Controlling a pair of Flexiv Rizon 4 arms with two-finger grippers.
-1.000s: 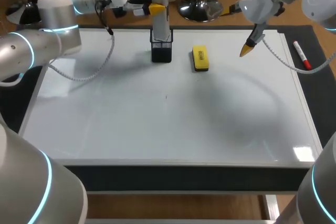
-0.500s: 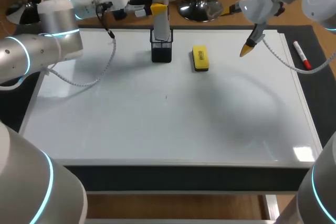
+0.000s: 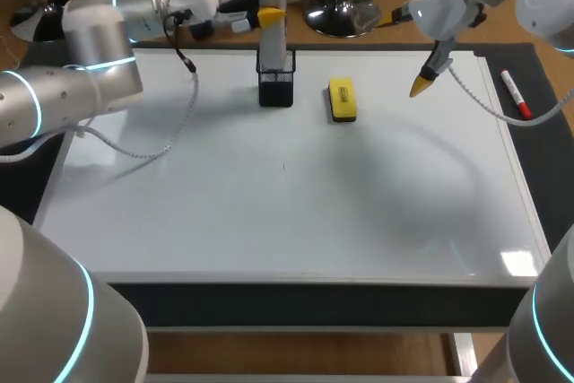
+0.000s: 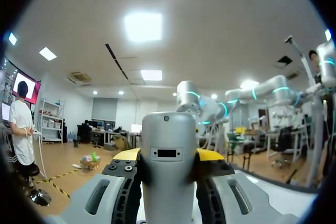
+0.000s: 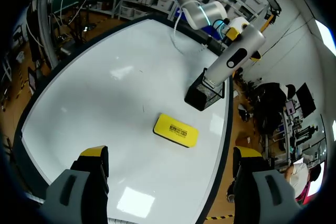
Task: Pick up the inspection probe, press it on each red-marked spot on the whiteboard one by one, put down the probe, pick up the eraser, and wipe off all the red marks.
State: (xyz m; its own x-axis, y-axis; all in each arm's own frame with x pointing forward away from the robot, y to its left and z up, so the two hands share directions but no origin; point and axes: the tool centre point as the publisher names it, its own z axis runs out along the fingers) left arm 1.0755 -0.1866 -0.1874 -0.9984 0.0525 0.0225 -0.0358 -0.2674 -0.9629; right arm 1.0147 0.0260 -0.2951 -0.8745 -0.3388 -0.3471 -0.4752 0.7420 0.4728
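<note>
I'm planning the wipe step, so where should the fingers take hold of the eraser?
Grip the eraser at mid-length, across its narrow width, coming straight down from above. It lies flat on the whiteboard, so only its long side faces offer a hold, and both look clear, with the holder standing apart from it.

The right gripper (image 5: 170, 153) hung over the whiteboard (image 5: 105, 93), fingers spread wide. Ahead lay the yellow eraser (image 5: 176, 130); beyond it, the grey inspection probe (image 5: 233, 61) stood in a black mesh holder (image 5: 203, 94), the left gripper (image 5: 243, 43) clasping its top.
</note>
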